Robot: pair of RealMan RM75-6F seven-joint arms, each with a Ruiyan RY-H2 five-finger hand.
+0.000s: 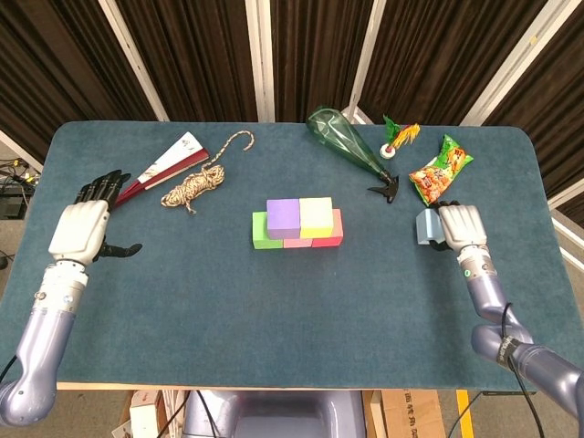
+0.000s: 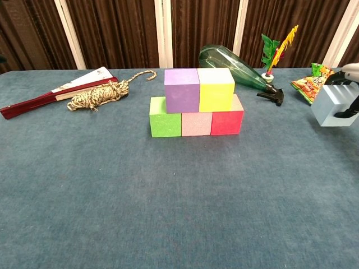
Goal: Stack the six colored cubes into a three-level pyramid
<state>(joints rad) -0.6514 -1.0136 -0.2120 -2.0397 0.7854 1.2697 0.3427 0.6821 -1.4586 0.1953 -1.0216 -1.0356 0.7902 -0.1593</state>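
Five cubes form a two-level stack at the table's centre: green (image 2: 165,116), pink (image 2: 196,123) and red (image 2: 227,121) below, purple (image 2: 182,89) and yellow (image 2: 215,88) on top. The stack (image 1: 297,224) also shows in the head view. My right hand (image 1: 461,226) grips the light blue cube (image 1: 426,225) at the right, well apart from the stack. In the chest view the light blue cube (image 2: 334,105) seems raised slightly off the cloth, with dark fingers (image 2: 348,112) wrapped on its side. My left hand (image 1: 84,224) hovers at the far left, fingers spread and holding nothing.
A folded fan (image 1: 169,164) and a coil of rope (image 1: 193,185) lie back left. A green bottle (image 1: 345,141) on its side, a feathered shuttlecock (image 1: 394,141) and a snack bag (image 1: 438,171) lie back right, close behind the right hand.
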